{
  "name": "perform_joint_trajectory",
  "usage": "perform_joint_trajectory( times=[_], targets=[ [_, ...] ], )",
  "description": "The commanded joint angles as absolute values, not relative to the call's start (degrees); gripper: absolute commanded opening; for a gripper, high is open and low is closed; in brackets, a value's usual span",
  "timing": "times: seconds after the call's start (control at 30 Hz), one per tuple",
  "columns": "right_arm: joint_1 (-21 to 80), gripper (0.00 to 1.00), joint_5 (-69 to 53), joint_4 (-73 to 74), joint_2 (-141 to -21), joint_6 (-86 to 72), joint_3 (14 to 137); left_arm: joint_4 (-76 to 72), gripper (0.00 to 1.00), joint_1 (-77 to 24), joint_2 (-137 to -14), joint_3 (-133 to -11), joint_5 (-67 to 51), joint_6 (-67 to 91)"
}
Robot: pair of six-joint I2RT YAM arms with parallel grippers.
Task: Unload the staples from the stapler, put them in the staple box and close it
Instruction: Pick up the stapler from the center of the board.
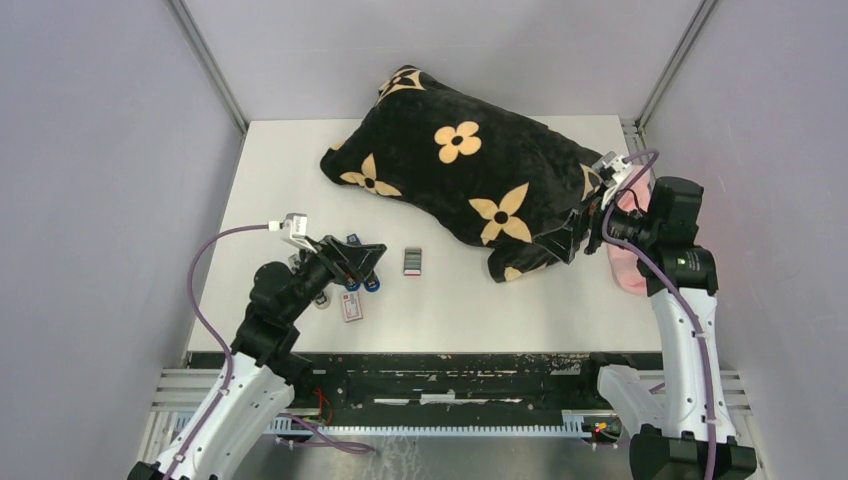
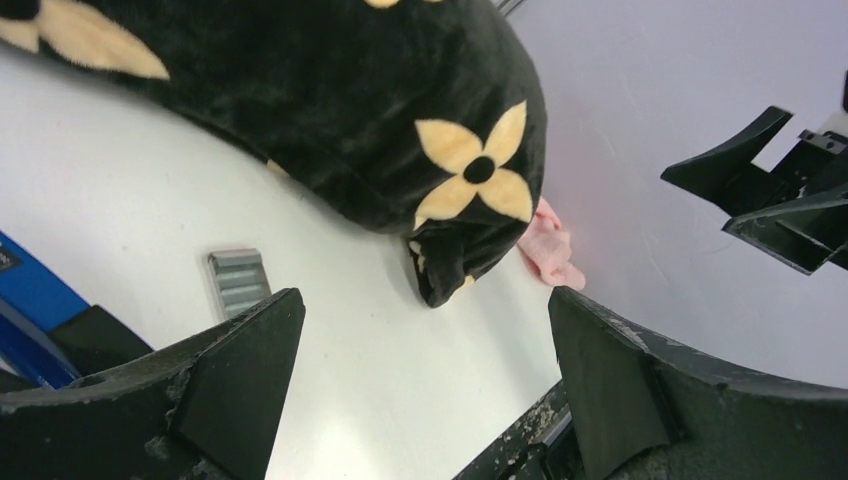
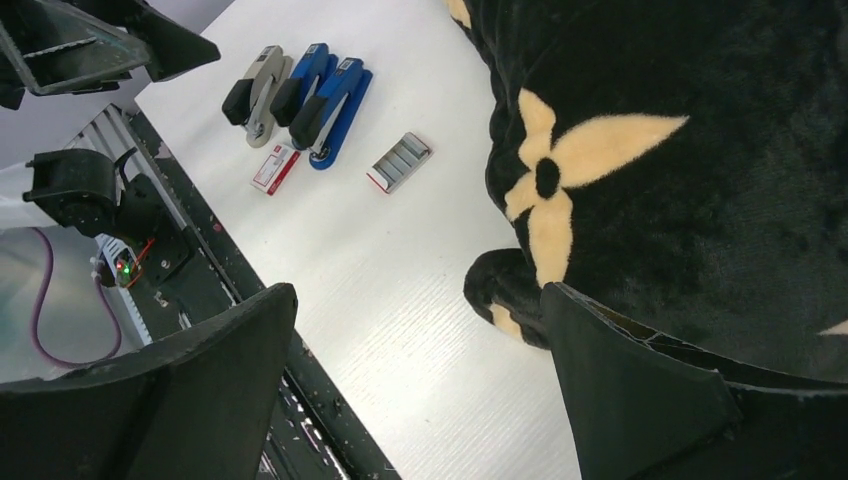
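- The left hand [image 1: 355, 262] hangs over the near-left part of the table [image 1: 440, 320], its jaws spread wide with nothing between them.
- In the left wrist view the left hand [image 2: 425, 300] shows mostly bare table between its two dark fingers [image 2: 240, 370].
- The right hand [image 1: 575, 235] is at the right side of the table, its jaws also spread wide and gripping nothing. It sits close against the near-right corner of the black pillow [image 1: 460, 170] with beige flowers.
- In the right wrist view the right hand [image 3: 418, 295] frames bare table, and one finger [image 3: 620, 400] lies just in front of the pillow's edge.
- The staples [image 1: 412, 261] lie flat on the table as a small block of silvery-grey strips set side by side. They are at 3 o'clock from the left hand, apart from it and touched by neither hand.
- The pillow is at about 1 o'clock from the staples, near them but not touching.
- Three staplers lie side by side, a grey stapler [image 3: 255, 85] next to two blue staplers [image 3: 325, 100]. In the top view they are partly hidden under the left hand.
- From the top camera the staples are at 3 o'clock from the staplers, with a gap between.
- A small white-and-red box [image 1: 352, 307] lies at 6 o'clock from the left hand, just beside the staplers.
- A pink cloth [image 1: 630, 268] shows at the table's right edge, beside the right arm.
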State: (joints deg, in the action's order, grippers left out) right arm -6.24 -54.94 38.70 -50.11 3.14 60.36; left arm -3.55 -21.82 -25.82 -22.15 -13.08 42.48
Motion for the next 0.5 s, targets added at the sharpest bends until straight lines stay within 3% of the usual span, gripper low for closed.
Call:
perform_joint_trajectory(
  times=[0.0, 0.27, 0.47],
  targets=[
    [-6.3, 0.99, -61.0, 33.1, -51.4, 7.5, 60.4, -8.5, 0.99, -21.4, -27.7, -22.1, -14.0, 43.2],
    [-6.1, 0.99, -68.2, 14.1, -60.4, -14.0, 62.6, 1.0, 0.99, -21.4, -33.8, -27.7, -7.3, 35.1],
    [-5.9, 0.99, -69.5, 8.1, -58.8, -15.0, 56.3, -1.3, 0.99, -21.4, -34.0, -25.6, -6.7, 36.6]
  ],
)
